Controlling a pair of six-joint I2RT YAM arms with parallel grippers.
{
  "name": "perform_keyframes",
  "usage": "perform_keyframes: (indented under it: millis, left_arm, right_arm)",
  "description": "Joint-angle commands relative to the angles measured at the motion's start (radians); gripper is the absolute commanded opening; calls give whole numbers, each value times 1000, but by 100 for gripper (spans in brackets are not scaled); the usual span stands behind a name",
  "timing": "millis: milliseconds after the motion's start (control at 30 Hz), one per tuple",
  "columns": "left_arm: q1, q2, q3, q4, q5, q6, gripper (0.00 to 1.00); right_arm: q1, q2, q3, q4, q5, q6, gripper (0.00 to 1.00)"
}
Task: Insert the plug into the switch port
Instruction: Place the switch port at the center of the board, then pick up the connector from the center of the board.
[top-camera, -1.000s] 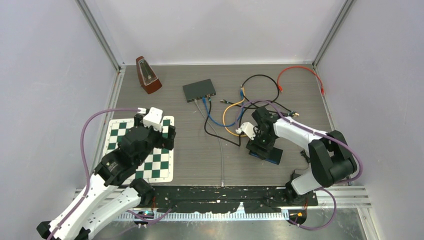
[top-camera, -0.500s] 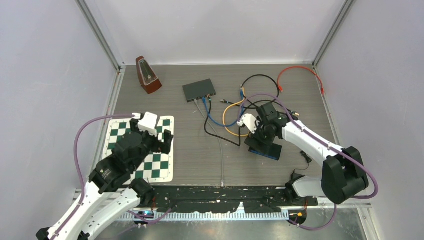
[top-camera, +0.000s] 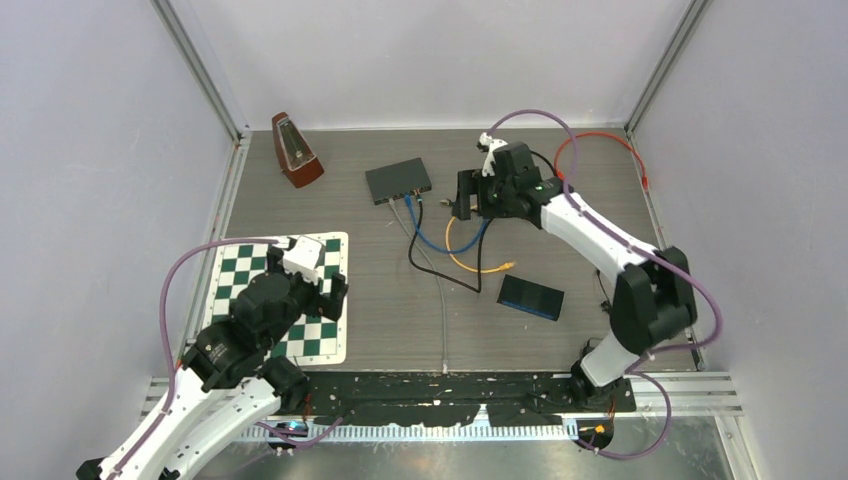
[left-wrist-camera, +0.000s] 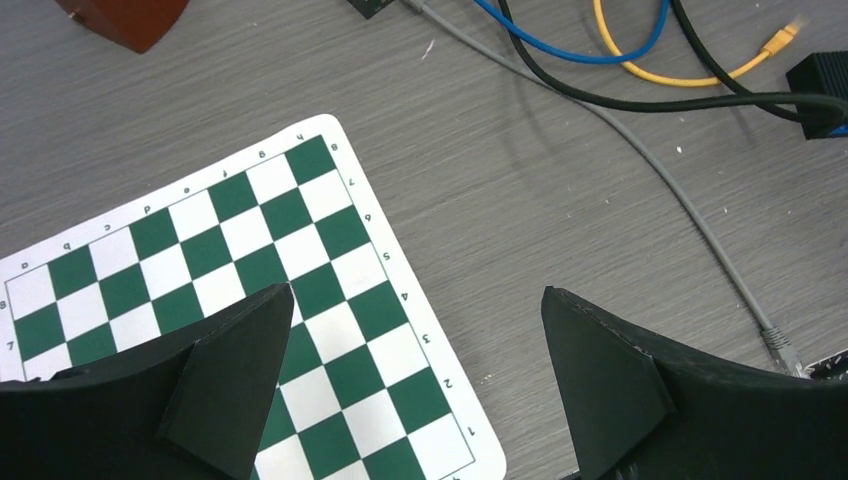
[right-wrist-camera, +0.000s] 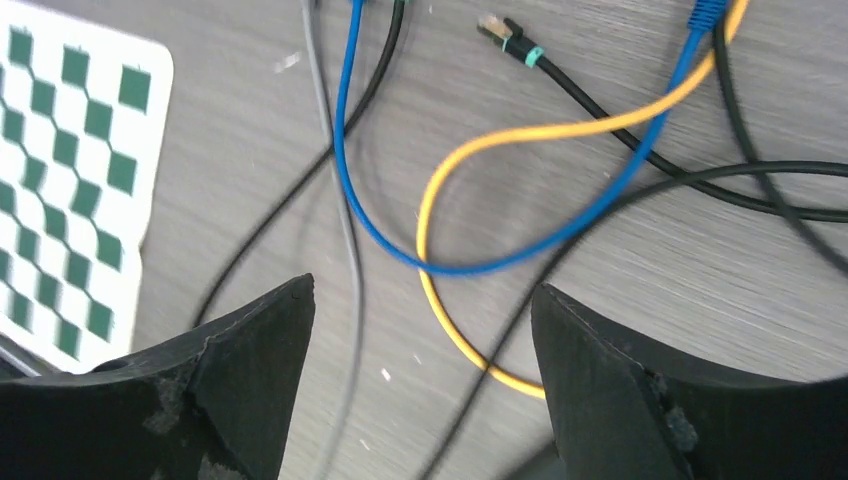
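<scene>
The right hand (top-camera: 463, 197) has left the dark flat box (top-camera: 531, 297) near the middle of the surface and has swung toward the far edge. It now hovers just beside the switch (top-camera: 398, 181), over the tangle of cables. Its fingers stand wide apart and hold nothing. In the right wrist view a loose plug (right-wrist-camera: 495, 27) on a black cable lies on the surface beyond the fingertips, not touched. The yellow cable (right-wrist-camera: 520, 135) loops below the hand. I judge that the arm is coming for this plug and the grasp is not yet begun.

The left hand (left-wrist-camera: 415, 300) is also fully open and empty, above the chessboard mat (left-wrist-camera: 200, 240) near the left edge, well apart from the switch.

Room is tight here: blue, black and grey cables run from the switch and cross just beside the plug. There is more open room toward the near edge.
</scene>
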Motion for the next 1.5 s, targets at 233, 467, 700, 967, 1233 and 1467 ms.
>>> perform_keyframes:
  millis: [233,467,700,967,1233,1467]
  left_arm:
    - [-2,-18,-15,28,45,8,99]
    - [-3,-31,-17,28,41,8,99]
    - [-2,-41,-21,31,26,8,99]
    - [-2,-46,-22,31,26,10,99]
    - [-2,-50,-24,32,22,8,98]
    - [-3,-54,-25,34,22,10,99]
  right_arm:
    - [58,239,21,424,220,695,81]
    - [71,263,-31,480,385,870,79]
    - [70,259,-56,363,510,942,78]
    - [70,314,-68,417,505,959,72]
    - [69,349,-58,538,514,982,37]
    - [46,273,-109,707,447,1032,5]
